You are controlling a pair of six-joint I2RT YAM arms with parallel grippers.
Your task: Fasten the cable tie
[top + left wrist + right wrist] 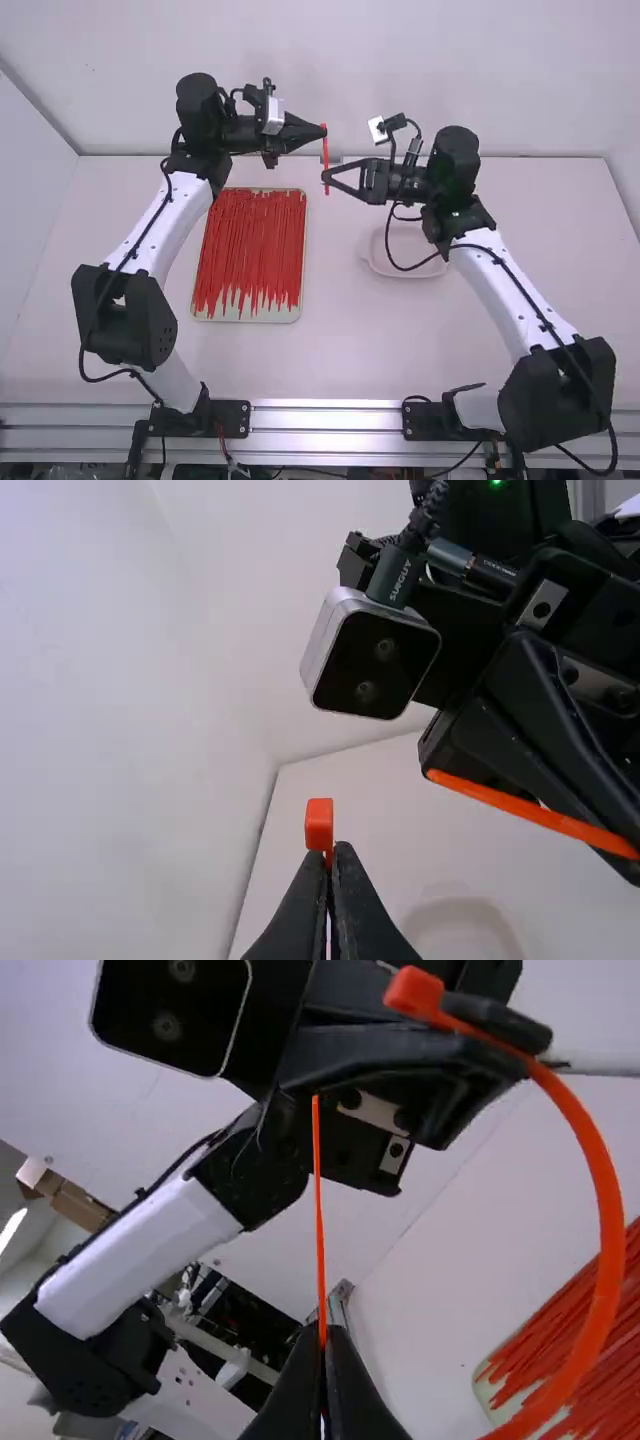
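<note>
Cable tie (325, 160) is up in the air between the two arms, well above the tabletop (400, 370), so let's take it from the big stuff down. The tabletop is white, smooth and matte. On it, left of the middle, sits a flat beige tray (245, 319) with rounded corners, packed with spare ties (250, 250), red and thin, lying side by side. Right of that is a shallow white dish (372, 262), glossy plastic by the look of it.

Now the pincers. The left pincer (328, 880) is pressed together on the tie just under the head (319, 825), a small square block poking out past the fingertips. The right pincer (322, 1350) is pinching the tail end, and the thin tip (318, 1210) runs up from it toward the head. Between the two grips the strap (600, 1210) bows out in a wide curve.

How will it handle? My reckoning is featherweight, springy nylon, smooth-faced and a touch slippery. It bends easily flatwise and wants to spring back straight. It's not fragile. The best holds are the ones it has now: close behind the head to steady the slot, and close to the tip so the tip doesn't whip about. That slot is tiny, and a small twist in either grip could send the tip wide.
</note>
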